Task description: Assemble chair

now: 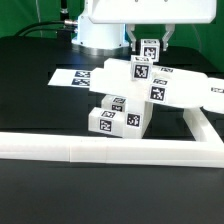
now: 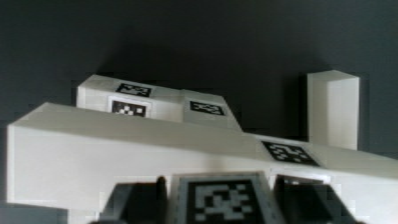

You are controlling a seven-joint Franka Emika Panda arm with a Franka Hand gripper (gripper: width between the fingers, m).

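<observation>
The chair stands partly built in the exterior view's middle. A wide white slab (image 1: 165,88) with tags rests tilted over lower tagged blocks (image 1: 113,117). My gripper (image 1: 147,56) hangs just above the slab's upper edge, shut on a small white tagged piece (image 1: 147,47). In the wrist view that piece (image 2: 217,198) sits between my two dark fingers (image 2: 135,205), right over the slab (image 2: 125,145). Beyond the slab lie two tagged blocks (image 2: 157,100) and an upright white bar (image 2: 331,100). Whether the held piece touches the slab I cannot tell.
A long white L-shaped rail (image 1: 100,151) runs along the front and up the exterior view's right side (image 1: 205,128), close to the chair parts. The marker board (image 1: 72,77) lies flat behind on the black table. The robot's base (image 1: 100,30) stands at the back.
</observation>
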